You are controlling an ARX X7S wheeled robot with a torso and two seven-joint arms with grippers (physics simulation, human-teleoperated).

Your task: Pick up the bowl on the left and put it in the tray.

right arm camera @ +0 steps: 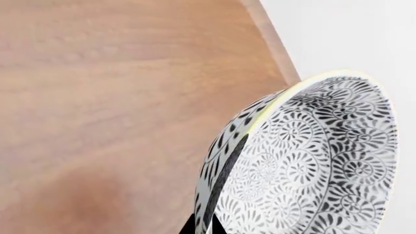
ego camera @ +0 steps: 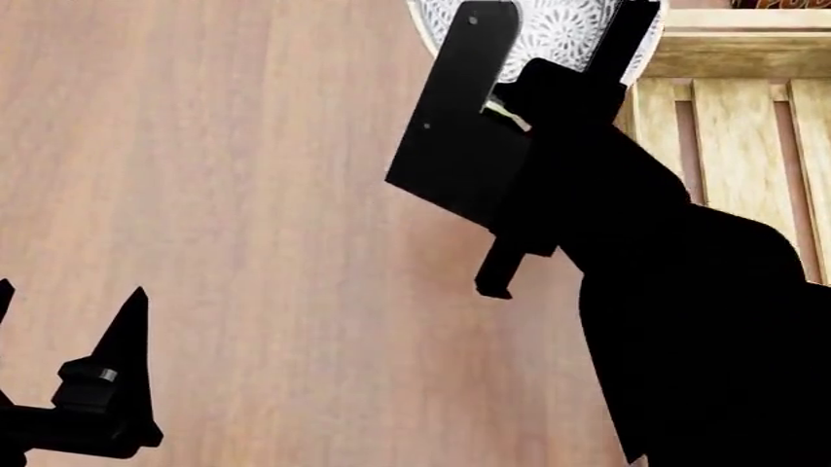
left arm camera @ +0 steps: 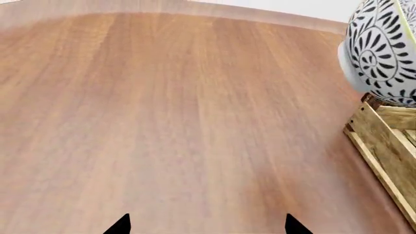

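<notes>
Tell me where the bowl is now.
The bowl is held by the right gripper at the top of the head view, at the tray's left end, above its corner in the left wrist view.

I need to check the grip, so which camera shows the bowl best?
The right wrist view: the bowl fills it, with the right gripper pinching its rim. The left wrist view shows only its outer side over the crate corner. The head view shows a sliver behind the arm.
</notes>
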